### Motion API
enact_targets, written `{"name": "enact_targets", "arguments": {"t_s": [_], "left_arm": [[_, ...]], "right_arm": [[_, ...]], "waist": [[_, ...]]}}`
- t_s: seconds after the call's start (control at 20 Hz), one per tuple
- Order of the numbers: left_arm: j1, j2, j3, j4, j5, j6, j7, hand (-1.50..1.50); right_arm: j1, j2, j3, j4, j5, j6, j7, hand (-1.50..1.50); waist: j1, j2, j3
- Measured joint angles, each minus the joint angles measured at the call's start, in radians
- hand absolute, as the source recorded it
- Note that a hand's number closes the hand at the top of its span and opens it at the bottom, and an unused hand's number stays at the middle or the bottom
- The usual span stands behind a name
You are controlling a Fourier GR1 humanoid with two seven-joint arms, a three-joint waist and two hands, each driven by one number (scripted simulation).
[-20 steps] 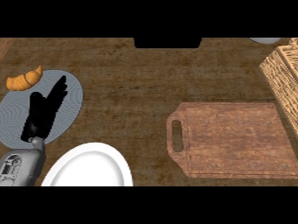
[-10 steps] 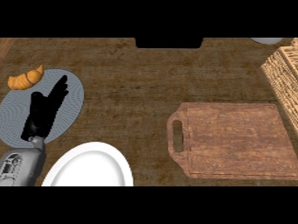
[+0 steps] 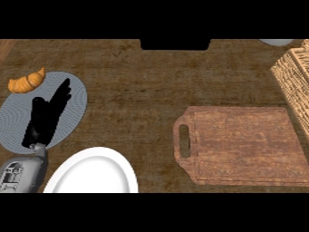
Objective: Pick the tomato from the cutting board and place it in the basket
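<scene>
Counter: board apart from seemingly flat hand

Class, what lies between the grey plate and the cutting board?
In the head view, only bare counter lies between the grey plate and the cutting board; the white plate sits below that stretch.

Kitchen, likely: cutting board, croissant.
</scene>
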Motion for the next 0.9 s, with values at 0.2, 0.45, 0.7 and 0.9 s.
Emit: {"name": "enact_targets", "arguments": {"t_s": [0.2,0.45,0.7,0.9], "left_arm": [[0.001,-0.008,0.003,-0.003,-0.002,-0.002,0.005,0.00],[0.004,-0.009,0.006,0.010,-0.008,-0.003,-0.004,0.00],[-0.001,-0.014,0.009,0.005,-0.011,-0.001,0.002,0.00],[-0.009,-0.007,0.019,0.015,-0.007,-0.009,0.000,0.00]], "right_arm": [[0.014,0.021,-0.037,0.041,-0.029,-0.058,-0.057,-1.50],[-0.006,0.024,-0.109,0.082,-0.077,-0.149,-0.118,-1.50],[-0.001,-0.002,-0.203,0.109,-0.123,-0.257,-0.130,-1.50],[0.006,-0.074,-0.279,0.159,-0.170,-0.259,-0.107,-1.50]], "waist": [[-0.002,0.000,0.000],[-0.002,0.001,0.000],[-0.006,0.000,0.000],[-0.009,0.000,0.000]]}}
